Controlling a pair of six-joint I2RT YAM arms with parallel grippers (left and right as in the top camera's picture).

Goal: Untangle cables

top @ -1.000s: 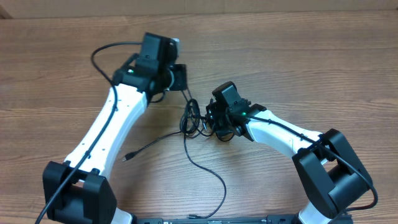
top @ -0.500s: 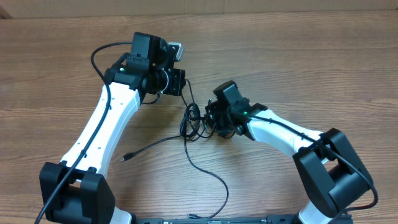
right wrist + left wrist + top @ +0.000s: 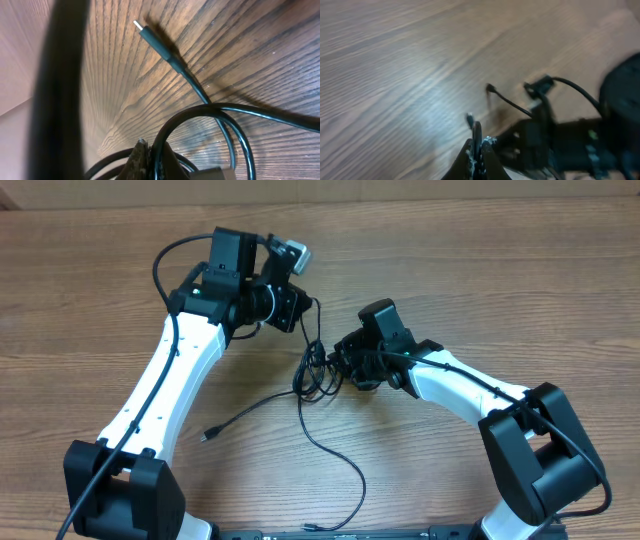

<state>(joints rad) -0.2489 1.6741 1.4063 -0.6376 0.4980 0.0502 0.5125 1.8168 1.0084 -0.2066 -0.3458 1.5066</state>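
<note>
Cables (image 3: 312,373) bunched in a small knot on the table (image 3: 500,280), between the two grippers.

Left gripper (image 3: 305,305) at 11 o'clock from the knot, near it but apart. Pinched shut on a single strand running almost straight down into the bunch.

Right gripper (image 3: 342,366) at 3 o'clock, hard against the knot. Closed on a loop of it.

Out of the knot, one strand off toward 8 o'clock, ending in a plug (image 3: 208,436) well apart from both grippers. Another, longer, curling away toward 5 o'clock and the near edge.

In the left wrist view (blurred throughout): fingertips (image 3: 469,156) pressed together, something thin and black nipped between them, bare wood beneath. A cord end (image 3: 490,89) lying at 12 o'clock beyond the tips; cannot tell which strand it belongs to.

In the right wrist view: fingertips (image 3: 140,157) shut at the bottom edge, a black loop rising from between them and arching over to 3 o'clock. A silver-tipped plug (image 3: 152,40) flat on the wood at 12 o'clock, its cord bending back down under the loop, not held.
</note>
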